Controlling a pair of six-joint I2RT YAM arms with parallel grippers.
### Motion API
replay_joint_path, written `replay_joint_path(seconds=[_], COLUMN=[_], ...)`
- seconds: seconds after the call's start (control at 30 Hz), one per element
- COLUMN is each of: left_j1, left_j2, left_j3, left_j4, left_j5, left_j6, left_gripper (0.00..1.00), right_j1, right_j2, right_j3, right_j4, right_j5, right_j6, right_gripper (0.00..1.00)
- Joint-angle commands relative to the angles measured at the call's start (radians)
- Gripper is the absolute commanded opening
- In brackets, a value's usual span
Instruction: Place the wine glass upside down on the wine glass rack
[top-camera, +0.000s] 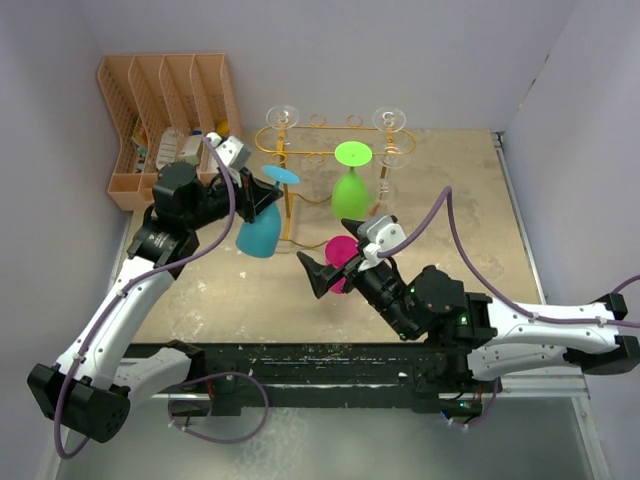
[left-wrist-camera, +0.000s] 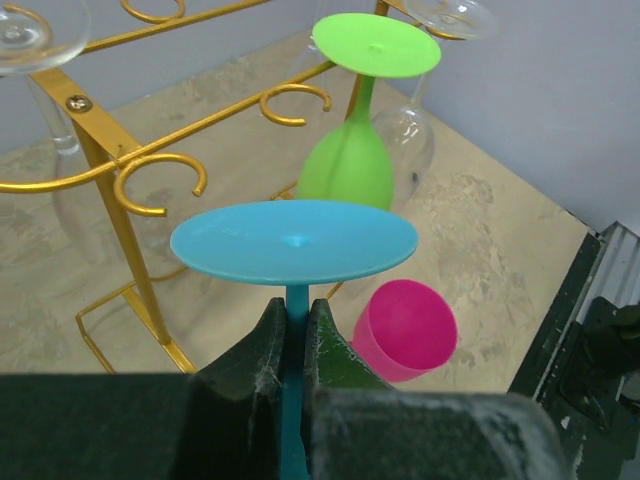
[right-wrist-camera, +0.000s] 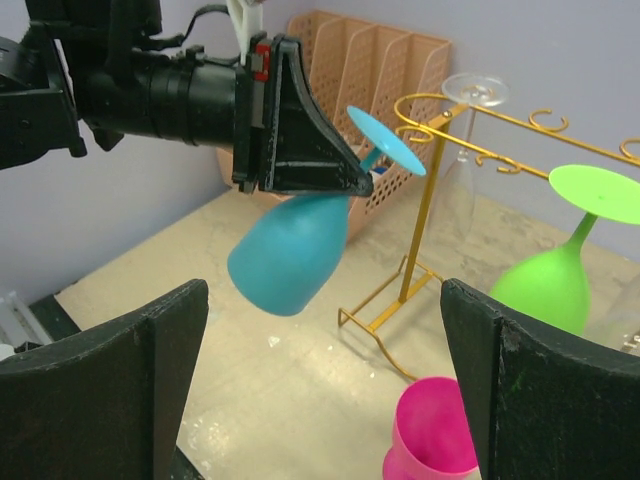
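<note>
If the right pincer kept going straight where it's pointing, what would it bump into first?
Probably the blue wine glass held by the left pincer. The pink glass looks lower, though depth is unclear.

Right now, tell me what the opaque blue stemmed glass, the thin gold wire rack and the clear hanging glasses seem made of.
The blue wine glass, held by its stem in the left gripper: probably plastic, opaque, even matt colour. The gold wire rack: metal, glossy gold finish, with a screw at the joint. The clear glasses: transparent, glass or clear plastic; can't tell.
</note>
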Motion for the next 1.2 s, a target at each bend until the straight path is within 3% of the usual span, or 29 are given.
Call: replay_joint_path(seconds=[0.0, 0.3, 0.57, 1.17], left_j1=[-0.004, -0.004, -0.004, -0.011], left_j2=[-0.008, 0.039, 0.014, 0.082], left_j3=[-0.034, -0.077, -0.221, -0.23], left_j4=[0.236, 0.412, 0.614, 0.632], left_j5=[-0.074, -0.098, -0.16, -0.203], left_j6=[-0.044, -0.153, -0.2, -0.153], left_gripper=[0.0, 0.0, 0.0, 0.0], right_j1=[0.002, 0.002, 0.001, -0.001], right_j2=[0.012, 0.019, -0.037, -0.103], right_j3=[0.008, 0.018, 0.019, 0.014], right_j4=[-0.023, -0.058, -0.072, -0.092], right_j5=[0.048, 0.046, 0.026, 0.027], right_j6=[0.054, 0.07, 0.083, 0.012], right_gripper=[1.0, 1.0, 1.0, 1.0])
